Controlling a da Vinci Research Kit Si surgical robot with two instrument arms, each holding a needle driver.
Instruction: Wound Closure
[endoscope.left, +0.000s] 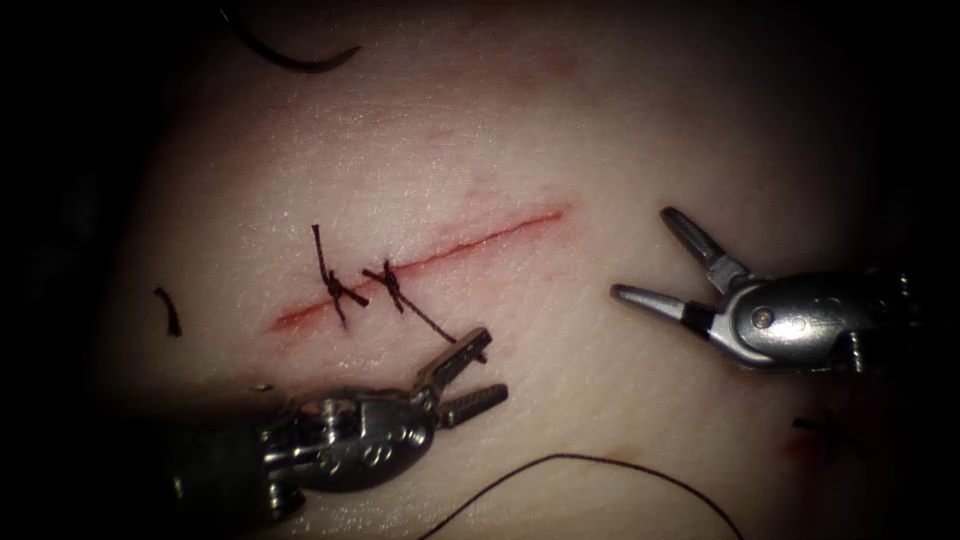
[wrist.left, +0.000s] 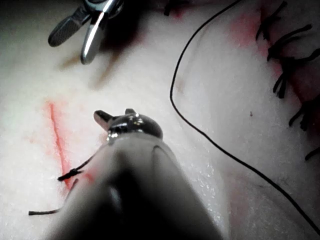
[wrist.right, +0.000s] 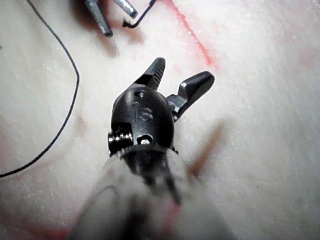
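Left hand (endoscope.left: 478, 375) at 6 o'clock, jaws apart, holding nothing; its upper jaw touches or lies over the tail of thread (endoscope.left: 432, 322) from the second knot (endoscope.left: 390, 283), seemingly lined up to take it. Right hand (endoscope.left: 655, 265) at 3 o'clock, jaws spread wide, empty, standing off past the cut's (endoscope.left: 500, 235) open end. Needle (endoscope.left: 290, 55) lies loose on the tissue (endoscope.left: 600, 130) at 11 o'clock, not in it. First knot (endoscope.left: 338, 287) sits left of the second. Loose thread loop (endoscope.left: 590, 470) at 6 o'clock; cut scrap (endoscope.left: 168, 310) at 9 o'clock. Nothing blocks the cut.
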